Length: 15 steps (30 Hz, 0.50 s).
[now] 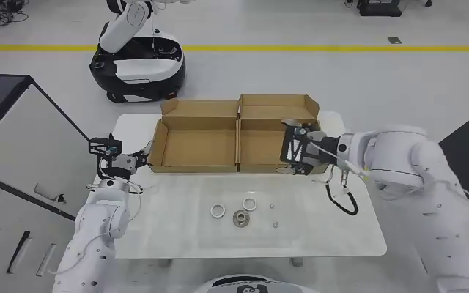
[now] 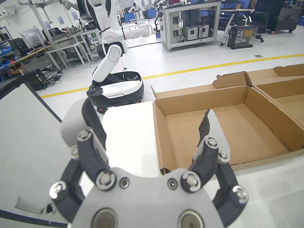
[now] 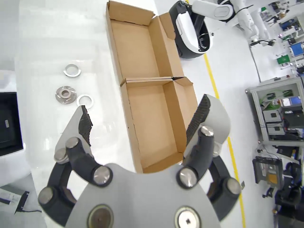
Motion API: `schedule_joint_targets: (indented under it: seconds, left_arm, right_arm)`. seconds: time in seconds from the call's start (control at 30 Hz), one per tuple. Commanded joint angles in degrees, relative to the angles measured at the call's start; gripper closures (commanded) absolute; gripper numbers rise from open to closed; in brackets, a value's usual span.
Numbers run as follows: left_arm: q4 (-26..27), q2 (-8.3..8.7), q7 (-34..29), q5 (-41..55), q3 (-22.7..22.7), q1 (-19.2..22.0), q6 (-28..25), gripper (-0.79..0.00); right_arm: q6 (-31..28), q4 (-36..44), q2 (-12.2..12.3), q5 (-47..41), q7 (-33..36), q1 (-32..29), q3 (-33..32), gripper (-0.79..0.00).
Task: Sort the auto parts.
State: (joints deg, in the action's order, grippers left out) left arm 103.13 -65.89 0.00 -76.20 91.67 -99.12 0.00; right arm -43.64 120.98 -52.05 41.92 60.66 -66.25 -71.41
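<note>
The right tool (image 3: 144,103) hangs wide open over the end of the right box (image 3: 152,124). The left tool (image 2: 147,119), wide open too, sits just beside the left box (image 2: 213,129). Two rings (image 1: 218,211) and a disc (image 1: 240,217) lie on the worktop (image 1: 330,234). The top view adds a tiny bit (image 1: 276,223) near the disc.

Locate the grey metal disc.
Top view: grey disc lies on the table between the left white ring and right white ring, robot-side of the cardboard boxes.
</note>
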Motion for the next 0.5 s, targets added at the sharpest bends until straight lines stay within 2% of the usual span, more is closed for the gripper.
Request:
schedule_joint_targets:
  seconds: [0.0,0.23,0.47]
  left_arm:
    - [0.0,0.0,0.0,0.0,0.0,0.0,0.0,-0.785]
    - [0.0,0.0,0.0,0.0,0.0,0.0,0.0,-0.785]
    - [0.0,0.0,0.0,0.0,0.0,0.0,0.0,-0.785]
  right_arm:
    - [2.1,-0.4,1.5,-2.9,2.1,2.9,4.8,-0.785]
    - [8.8,-1.2,6.4,-13.6,8.9,15.0,19.5,-0.785]
    - [10.6,-2.2,9.5,-19.5,10.6,27.1,32.9,-0.785]
